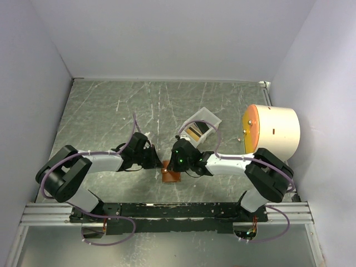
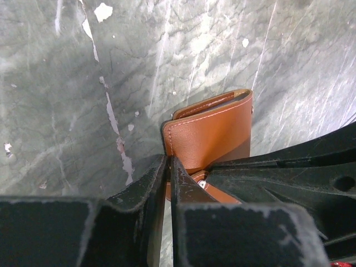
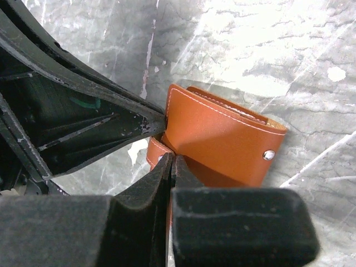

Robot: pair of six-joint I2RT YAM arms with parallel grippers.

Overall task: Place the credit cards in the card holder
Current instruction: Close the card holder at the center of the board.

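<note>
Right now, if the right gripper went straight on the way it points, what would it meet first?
The card holder. The right gripper, jaws shut, has its tips at the holder's tab, so it would press into brown leather at once. The left gripper sits close beside; depth unclear.

Pale walls (image 1: 167, 33) around a scratched, marbled tabletop (image 1: 111, 111).
The plain lavender-white walls close in the back and both sides. The grey-green surface carries white streaks and chips, and a ribbed aluminium rail (image 1: 44, 214) runs along its near edge.
</note>
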